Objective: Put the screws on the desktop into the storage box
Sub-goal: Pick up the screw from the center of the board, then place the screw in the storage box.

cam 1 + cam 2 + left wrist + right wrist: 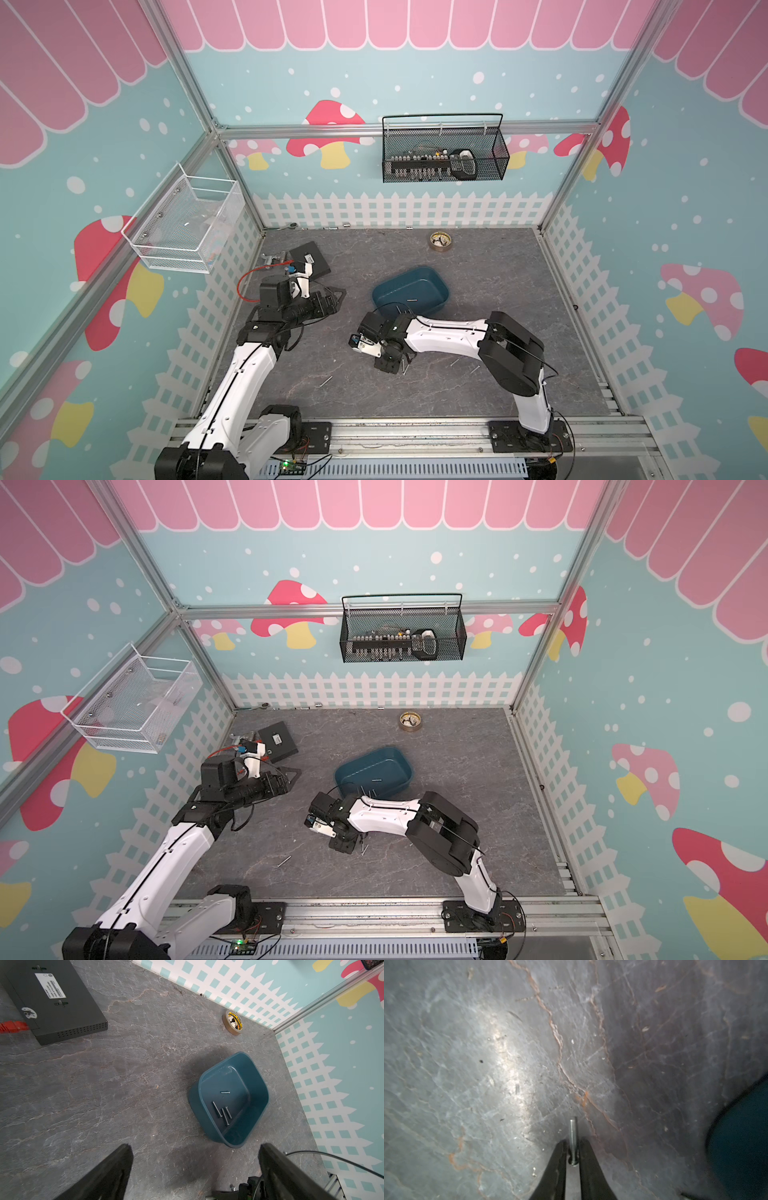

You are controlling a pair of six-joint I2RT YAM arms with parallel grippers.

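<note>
Right fingers point(589, 1172) were closing around a thin silvery screw point(573, 1138) lying on the grey marbled counter point(488, 1064) for lifting; left fingers point(108, 1178) gaped empty

White arms point(245, 374), black joints point(513, 357), thin black cables point(315, 1151).

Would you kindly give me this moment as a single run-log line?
left claw: open, empty | right claw: jaws flanking a screw on the desktop, grip unclear | storage box: four screws inside
</note>
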